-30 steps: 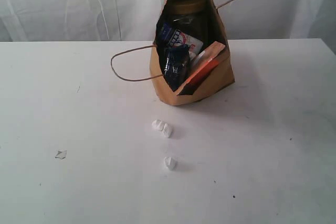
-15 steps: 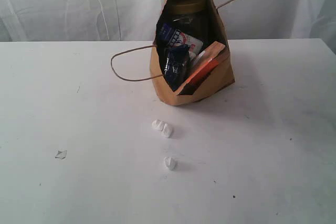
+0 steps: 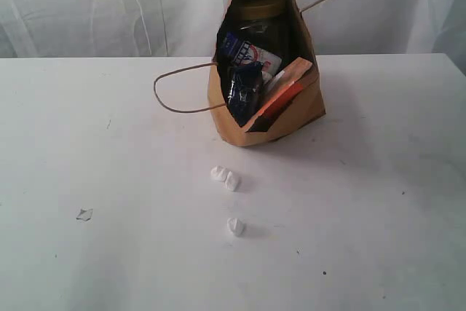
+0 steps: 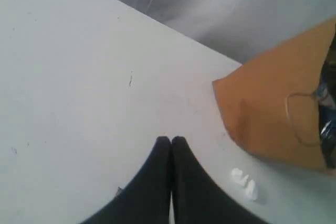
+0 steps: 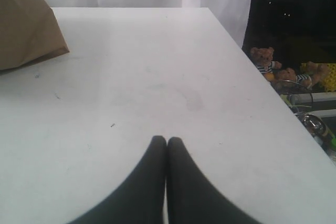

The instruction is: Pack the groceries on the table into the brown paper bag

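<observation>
Our left gripper (image 4: 171, 141) and right gripper (image 5: 166, 141) are both clenched on nothing, tips pressed together over the tabletop (image 3: 109, 180), so we judge the packing done. The brown paper bag (image 3: 309, 103) stands ahead of both, well apart. Its mouth gapes, and the yellow-lidded jar (image 3: 256, 12), blue-white carton (image 3: 247, 54), noodle pack (image 3: 244, 89) and orange pouch (image 3: 284, 96) lean crowded inside. The carton's print is too blurred to read. White crumbs (image 3: 226, 178) lie nearer the left gripper.

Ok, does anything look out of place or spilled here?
Three small white crumbs lie loose on the table in front of the brown paper bag, and a tiny grey scrap sits further left. The bag leans, mouth gaping, with the orange-brown pouch poking over its rim.
</observation>
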You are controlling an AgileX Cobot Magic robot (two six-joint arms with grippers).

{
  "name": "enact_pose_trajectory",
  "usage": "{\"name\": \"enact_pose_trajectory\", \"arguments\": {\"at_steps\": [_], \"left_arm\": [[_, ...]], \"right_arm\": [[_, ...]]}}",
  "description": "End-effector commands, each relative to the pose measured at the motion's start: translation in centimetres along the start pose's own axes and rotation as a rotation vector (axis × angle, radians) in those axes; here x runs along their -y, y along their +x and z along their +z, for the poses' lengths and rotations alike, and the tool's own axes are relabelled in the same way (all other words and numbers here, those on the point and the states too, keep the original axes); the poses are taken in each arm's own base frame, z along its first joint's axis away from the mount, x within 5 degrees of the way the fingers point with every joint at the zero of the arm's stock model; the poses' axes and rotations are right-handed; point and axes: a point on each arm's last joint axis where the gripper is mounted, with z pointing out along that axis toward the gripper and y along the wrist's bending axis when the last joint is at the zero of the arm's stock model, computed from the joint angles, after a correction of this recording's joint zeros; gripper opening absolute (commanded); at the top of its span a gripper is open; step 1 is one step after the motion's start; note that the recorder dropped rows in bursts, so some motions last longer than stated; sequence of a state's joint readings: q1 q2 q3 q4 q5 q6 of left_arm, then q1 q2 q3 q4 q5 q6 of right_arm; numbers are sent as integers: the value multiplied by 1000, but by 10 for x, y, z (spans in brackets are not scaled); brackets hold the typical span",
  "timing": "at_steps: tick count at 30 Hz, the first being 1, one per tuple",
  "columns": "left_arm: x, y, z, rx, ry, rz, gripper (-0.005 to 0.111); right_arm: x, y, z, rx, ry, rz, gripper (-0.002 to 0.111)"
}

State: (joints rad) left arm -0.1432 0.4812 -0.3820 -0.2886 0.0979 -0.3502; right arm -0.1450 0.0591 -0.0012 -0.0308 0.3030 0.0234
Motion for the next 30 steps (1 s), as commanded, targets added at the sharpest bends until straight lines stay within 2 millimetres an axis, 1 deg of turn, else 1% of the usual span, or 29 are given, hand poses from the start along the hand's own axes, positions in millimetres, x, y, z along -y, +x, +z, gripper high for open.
{"name": "enact_pose_trajectory", "arguments": {"at_steps": [1, 3, 5, 8, 11, 13, 15, 17, 19, 21, 22, 23, 24, 27, 29, 30], "left_arm": [[26, -14, 30, 6, 108, 382, 0], [47, -12, 50, 0, 191, 509, 0], [63, 6, 68, -31, 291, 609, 0], [75, 29, 84, -51, 416, 638, 0], [74, 46, 103, -103, 430, 674, 0], [71, 53, 113, -126, 397, 677, 0], [70, 55, 118, -118, 390, 695, 0], [72, 56, 121, -67, 421, 689, 0], [77, 56, 122, 46, 494, 663, 0], [78, 61, 125, 110, 553, 631, 0], [77, 67, 127, 98, 571, 616, 0], [69, 85, 136, -7, 566, 624, 0], [66, 94, 139, -67, 567, 657, 0], [63, 112, 144, -146, 630, 743, 0], [69, 117, 144, -165, 715, 818, 7], [72, 121, 144, -192, 776, 897, 19]], "right_arm": [[0, 0, 0, 10, 7, -2, 0], [0, 0, 0, 10, 6, 0, 0], [0, 0, 0, 10, 6, 0, 0], [0, 0, 0, 10, 6, 0, 0], [0, 0, 0, 10, 6, 0, 0], [0, 0, 0, 10, 6, 0, 0], [0, 0, 0, 10, 6, 0, 0], [0, 0, 0, 10, 6, 0, 0], [0, 0, 0, 10, 6, 0, 0], [0, 0, 0, 10, 6, 0, 0], [0, 0, 0, 10, 6, 0, 0], [0, 0, 0, 10, 6, 0, 0], [0, 0, 0, 10, 6, 0, 0], [0, 0, 0, 10, 6, 0, 0], [0, 0, 0, 10, 6, 0, 0], [0, 0, 0, 10, 6, 0, 0]]}}
